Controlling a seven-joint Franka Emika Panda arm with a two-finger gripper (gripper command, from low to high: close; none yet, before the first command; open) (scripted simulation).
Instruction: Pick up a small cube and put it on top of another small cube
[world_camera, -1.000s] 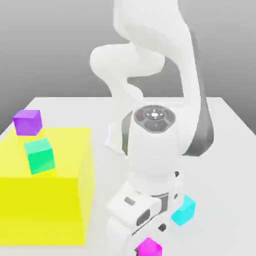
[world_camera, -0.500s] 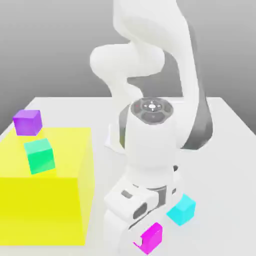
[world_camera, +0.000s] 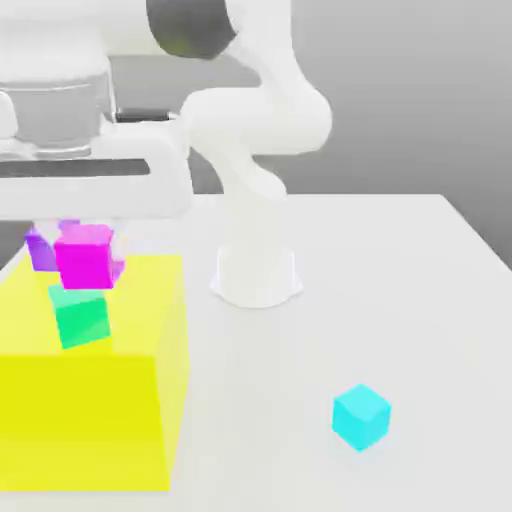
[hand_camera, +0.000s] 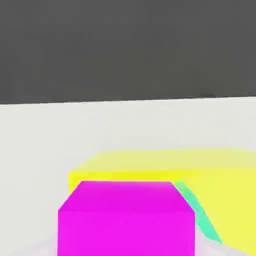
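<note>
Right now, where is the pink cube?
In the exterior view the pink cube hangs under the gripper at that view's left, just above the green cube on the yellow block, with the purple cube beside it.

Magenta cube (world_camera: 85, 257): blurred at its edges in the exterior view; cut off by the frame edge in the hand view (hand_camera: 126, 218)
Purple cube (world_camera: 40, 250): mostly hidden behind the magenta cube
Green cube (world_camera: 81, 316): its top hidden by the magenta cube; in the hand view (hand_camera: 199, 215) just a sliver beside it
Gripper: fingers hidden, so its grip cannot be judged
Yellow block (world_camera: 110, 400): cut off at the exterior view's left
Arm (world_camera: 90, 150): blurred, cut off at the top and left edges
</note>
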